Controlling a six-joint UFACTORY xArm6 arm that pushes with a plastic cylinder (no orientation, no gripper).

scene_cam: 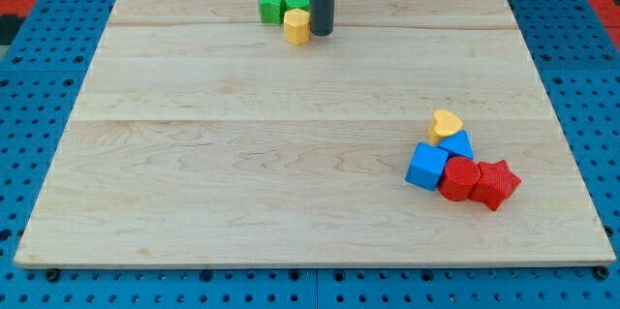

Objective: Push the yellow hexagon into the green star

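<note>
The yellow hexagon [296, 26] sits near the view's top, a little left of centre. It touches a green block [296, 3] just above it, partly hidden by the rod. Another green block, star-like [271, 5], lies to the left of that one. My tip [321, 33] stands right against the yellow hexagon's right side.
At the view's lower right is a cluster: a yellow heart [446, 124], a small blue block [457, 143], a blue cube [427, 167], a red block [458, 179] and a red star [495, 183]. The wooden board [242, 154] lies on a blue pegboard.
</note>
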